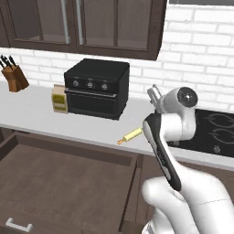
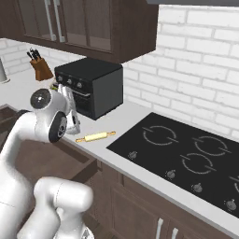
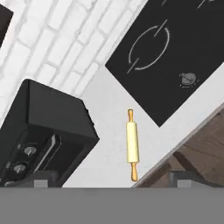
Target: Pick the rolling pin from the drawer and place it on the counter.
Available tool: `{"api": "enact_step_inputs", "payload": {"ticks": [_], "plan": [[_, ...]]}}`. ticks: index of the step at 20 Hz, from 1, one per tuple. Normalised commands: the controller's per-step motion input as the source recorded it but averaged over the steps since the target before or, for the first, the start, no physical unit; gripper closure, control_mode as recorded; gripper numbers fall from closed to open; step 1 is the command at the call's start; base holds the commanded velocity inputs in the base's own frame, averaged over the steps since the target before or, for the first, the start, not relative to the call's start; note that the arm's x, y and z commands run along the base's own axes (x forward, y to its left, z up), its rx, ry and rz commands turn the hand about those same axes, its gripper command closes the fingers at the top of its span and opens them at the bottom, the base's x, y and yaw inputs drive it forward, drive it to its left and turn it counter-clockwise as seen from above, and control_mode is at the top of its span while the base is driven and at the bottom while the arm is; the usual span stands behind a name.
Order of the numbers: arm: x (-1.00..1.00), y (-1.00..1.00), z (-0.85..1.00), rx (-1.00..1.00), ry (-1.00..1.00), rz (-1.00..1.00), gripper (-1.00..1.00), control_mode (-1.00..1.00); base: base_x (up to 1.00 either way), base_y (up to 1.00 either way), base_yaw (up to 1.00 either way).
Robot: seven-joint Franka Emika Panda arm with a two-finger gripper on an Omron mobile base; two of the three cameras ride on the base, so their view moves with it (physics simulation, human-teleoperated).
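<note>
Pale-yellow rolling pin [image 1: 130,135] lies flat on your grey surface [image 1: 41,114], between the black toaster oven [image 1: 97,87] and the cooktop [image 2: 186,154], near the front edge above the open drawer [image 1: 59,187]; your end effector [image 1: 155,96] hangs above it, spread wide, holding nothing

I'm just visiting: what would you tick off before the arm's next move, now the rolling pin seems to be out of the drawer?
1. Rolling pin lies flat on the counter: ok.
2. Tool open, with nothing between its fingers: ok.
3. Rolling pin off the cooktop: ok.
4. Rolling pin away from the oven: ok.
5. Rolling pin near the counter's front edge, could roll: cannot tell.
6. Drawer shut: not ok, it stands open.
</note>
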Motion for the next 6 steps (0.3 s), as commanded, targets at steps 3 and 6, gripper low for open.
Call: {"api": "enact_step_inputs", "payload": {"ticks": [3,6], "plan": [[-1.0,-0.41,1.0,0.18,-0.54,0.0,-1.0,-1.0,0.0,0.0,0.0],[-1.0,-0.32,0.93,0.05,-0.73,0.0,-1.0,-1.0,0.0,0.0,0.0]]}}
